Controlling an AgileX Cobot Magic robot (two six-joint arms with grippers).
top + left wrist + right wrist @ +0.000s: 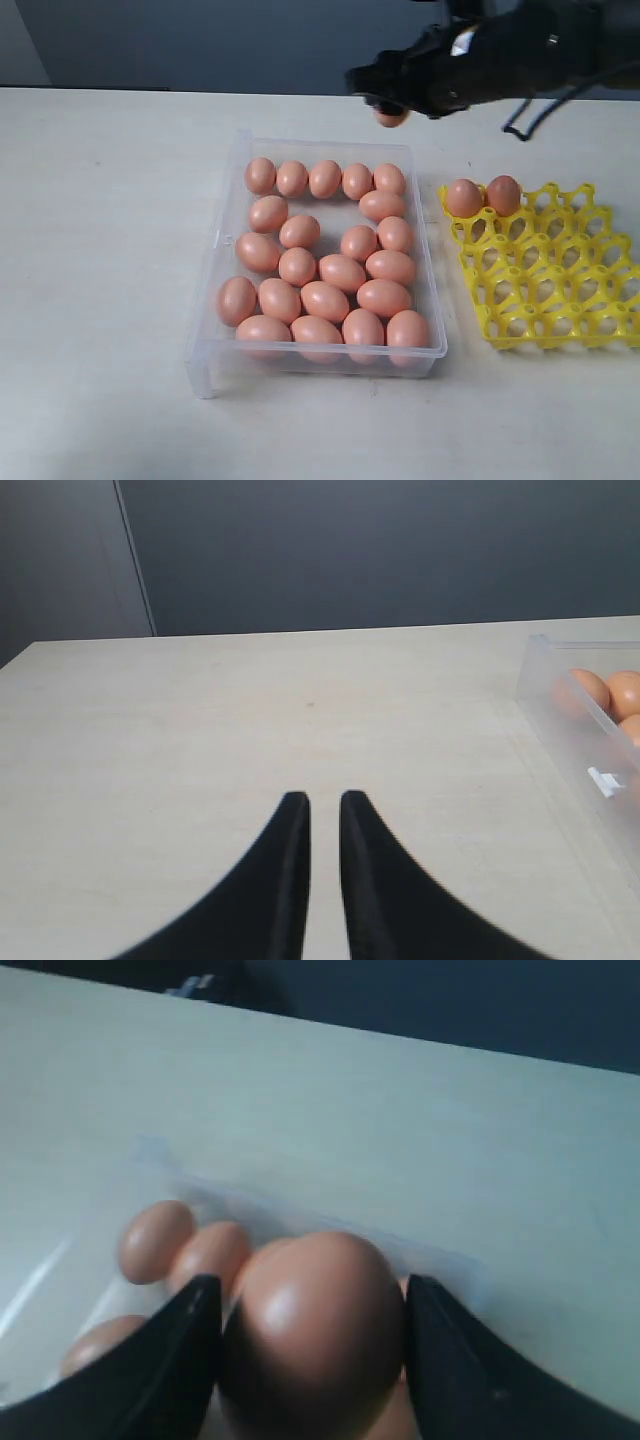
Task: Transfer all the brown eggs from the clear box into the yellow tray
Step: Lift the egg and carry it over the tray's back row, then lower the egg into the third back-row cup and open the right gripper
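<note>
1. One brown egg [391,118] is clamped in the right tool [312,1290], seemingly above the far rim of the clear box [228,190].
2. Most brown eggs [325,300] are seen lying in the box; two [463,197] are seated in the yellow tray [560,300].
3. The left tool [324,802] is held nearly together, empty, over the table [200,710].

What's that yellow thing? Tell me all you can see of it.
The yellow tray is a bright, plastic-looking grid of round cups with pointed posts. It lies flat on the pale table, right of the clear box, not touching it. Two brown eggs sit side by side in its far-left cups; the rest look empty.
</note>
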